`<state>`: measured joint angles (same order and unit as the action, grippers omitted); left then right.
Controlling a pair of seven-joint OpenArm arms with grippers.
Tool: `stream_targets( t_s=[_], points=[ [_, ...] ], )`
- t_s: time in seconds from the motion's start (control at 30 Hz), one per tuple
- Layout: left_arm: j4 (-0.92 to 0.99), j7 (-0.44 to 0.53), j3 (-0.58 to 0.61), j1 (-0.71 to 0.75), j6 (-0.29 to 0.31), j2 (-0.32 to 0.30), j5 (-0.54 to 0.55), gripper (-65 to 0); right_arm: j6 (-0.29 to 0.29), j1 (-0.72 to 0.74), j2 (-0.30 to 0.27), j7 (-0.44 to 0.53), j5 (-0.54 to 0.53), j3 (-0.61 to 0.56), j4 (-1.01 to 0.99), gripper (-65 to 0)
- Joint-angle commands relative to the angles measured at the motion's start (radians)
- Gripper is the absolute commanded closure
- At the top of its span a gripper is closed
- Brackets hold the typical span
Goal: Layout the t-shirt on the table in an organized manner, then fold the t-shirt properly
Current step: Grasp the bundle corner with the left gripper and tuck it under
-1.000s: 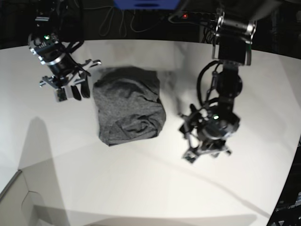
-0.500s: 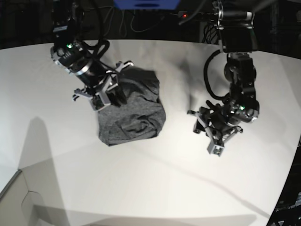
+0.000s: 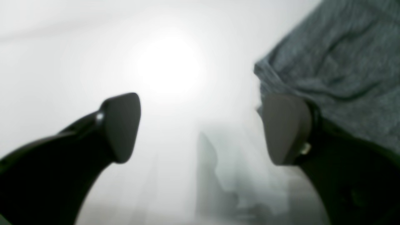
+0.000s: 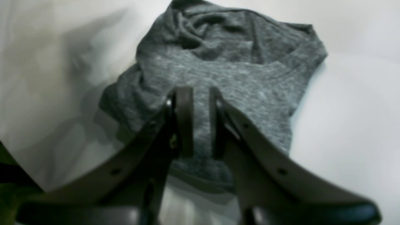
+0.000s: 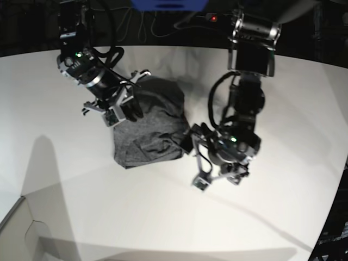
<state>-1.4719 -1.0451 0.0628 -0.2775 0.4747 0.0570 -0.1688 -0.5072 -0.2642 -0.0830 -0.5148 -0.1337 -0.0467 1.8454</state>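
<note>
Right gripper (image 5: 120, 113): at the left of the base view, held above the upper-left edge of the t-shirt. In the right wrist view its 2 fingers (image 4: 184, 122) stand close together with a narrow gap, grey cloth visible between them; they do not pinch the fabric.
T-shirt (image 5: 152, 125): dark heather-grey, bunched into a compact, creased heap on the table (image 5: 163, 217), left of center. Sleeves not distinguishable.
Left gripper (image 5: 197, 159): at the right of the heap, low over the table. Fingers (image 3: 122, 125) spread wide apart with bare tabletop between them, holding nothing. One fingertip sits just beside the shirt's edge in the left wrist view; contact cannot be told.
</note>
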Motion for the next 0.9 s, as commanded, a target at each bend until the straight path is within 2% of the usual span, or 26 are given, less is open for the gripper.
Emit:
stream_targets(
  t_s=[0.0, 0.1, 0.23, 0.33, 0.5, 0.57, 0.67, 0.73, 0.8, 0.87],
  points=[
    [-0.011, 0.029, 0.002, -0.030, 0.000, 0.024, -0.007, -61.8, -0.005, 0.006, -0.004, 0.023, -0.008, 0.001, 0.017, -8.0],
    [0.027, 0.030, -0.001, -0.026, 0.003, 0.068, -0.024, -61.8, -0.005, 0.007, -0.004, 0.023, -0.008, 0.000, 0.017, -8.1],
    [0.083, 0.047, -0.007, -0.027, 0.003, 0.096, -0.022, -61.8, -0.005, 0.007, -0.004, 0.023, -0.008, 0.000, 0.017, -8.1],
    [0.113, 0.101, -0.008, -0.022, 0.003, 0.100, -0.022, -61.8, -0.005, 0.007, -0.004, 0.023, -0.008, 0.000, 0.017, -8.1],
    [0.159, 0.124, -0.053, -0.021, 0.011, 0.100, -0.021, -60.6, -0.005, 0.004, -0.004, 0.023, -0.008, 0.000, 0.017, -8.1],
    [0.173, 0.133, -0.074, -0.021, 0.012, 0.100, -0.021, -54.6, -0.005, 0.004, -0.004, 0.023, -0.008, 0.000, 0.017, -8.1],
    [0.190, 0.167, -0.085, -0.021, 0.012, 0.100, -0.016, -40.6, -0.005, 0.004, -0.004, 0.023, -0.008, 0.000, 0.017, -8.1],
    [0.205, 0.170, -0.085, -0.021, 0.012, 0.100, 0.024, -31.9, -0.005, 0.003, -0.004, 0.023, -0.008, 0.000, 0.017, -8.1],
    [0.224, 0.171, -0.083, -0.024, 0.012, 0.100, 0.085, -26.8, -0.005, 0.001, -0.004, 0.023, -0.008, 0.000, 0.017, -8.1],
    [0.247, 0.171, -0.083, -0.029, 0.011, 0.100, 0.133, -25.9, -0.005, 0.001, -0.004, 0.023, -0.008, 0.000, 0.017, -8.1]
  ],
)
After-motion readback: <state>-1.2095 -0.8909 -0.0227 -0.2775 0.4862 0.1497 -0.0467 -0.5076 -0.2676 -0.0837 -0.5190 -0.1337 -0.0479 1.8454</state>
